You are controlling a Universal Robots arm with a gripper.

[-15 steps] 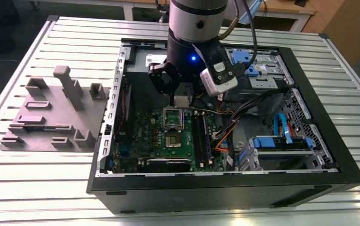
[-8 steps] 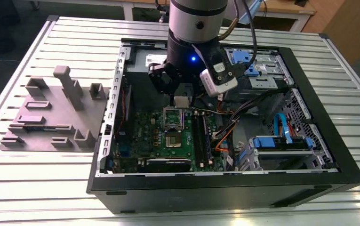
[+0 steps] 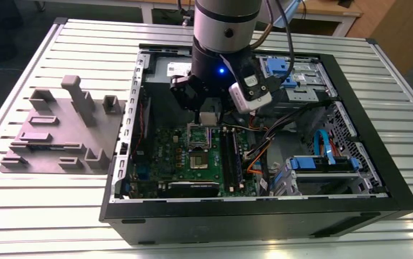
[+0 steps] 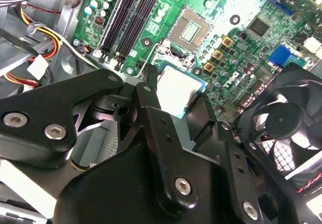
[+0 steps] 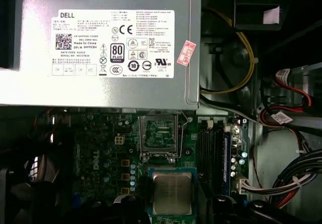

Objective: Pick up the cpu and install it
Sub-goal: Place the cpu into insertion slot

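The cpu (image 4: 178, 88) is a small silvery square chip with a blue-green rim. It sits between the black fingers (image 4: 148, 90) of my gripper (image 4: 177, 99), which is shut on it. In the first wrist view the cpu (image 5: 172, 193) hangs over the green board, just short of the open socket (image 5: 158, 133). In the exterior view my gripper (image 3: 208, 120) is inside the open computer case, holding the cpu (image 3: 208, 116) a little above the socket (image 3: 197, 136). The second wrist view has the socket (image 4: 190, 30) bare, with its wire lever raised beside it.
A grey power supply (image 5: 100, 43) lies behind the socket. Memory slots (image 4: 131, 12) run alongside it, and a black fan (image 4: 287, 123) is close by. Cable bundles (image 5: 297, 173) and blue drive bays (image 3: 322, 162) fill the case's other side. A grey fixture block (image 3: 62, 135) stands outside the case.
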